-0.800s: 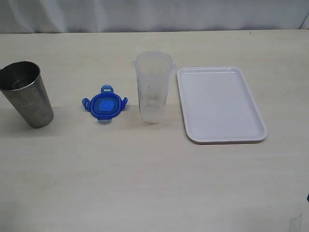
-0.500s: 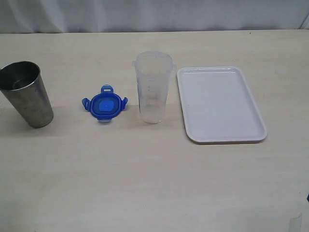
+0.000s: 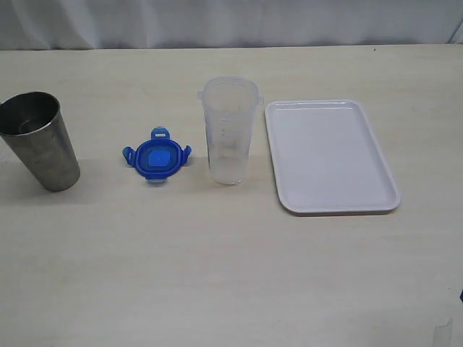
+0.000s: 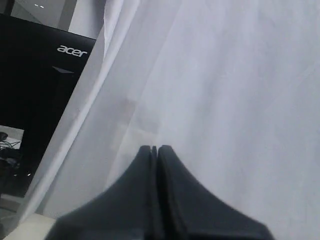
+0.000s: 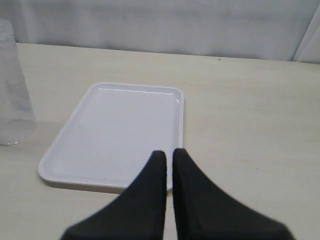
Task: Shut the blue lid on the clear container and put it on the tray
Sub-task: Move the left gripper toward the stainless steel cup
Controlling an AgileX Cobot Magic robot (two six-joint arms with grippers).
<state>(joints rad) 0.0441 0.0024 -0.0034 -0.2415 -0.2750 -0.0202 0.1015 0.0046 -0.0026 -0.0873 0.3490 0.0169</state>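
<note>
The blue lid [image 3: 157,158] lies flat on the table, its flaps spread. To its right the clear container [image 3: 230,130] stands upright with no lid; its wall [image 5: 14,85] also shows in the right wrist view. The white tray [image 3: 329,155] lies right of the container with nothing on it, and its surface [image 5: 117,135] fills the middle of the right wrist view. My right gripper [image 5: 169,152] is shut and holds nothing, well back from the tray and high above the table. My left gripper [image 4: 154,148] is shut and holds nothing, facing a white curtain. Neither arm shows in the exterior view.
A grey metal cup [image 3: 40,141] stands at the table's far left. A white curtain [image 3: 231,22] runs behind the table's far edge. A black Acer monitor [image 4: 35,100] shows beside the curtain in the left wrist view.
</note>
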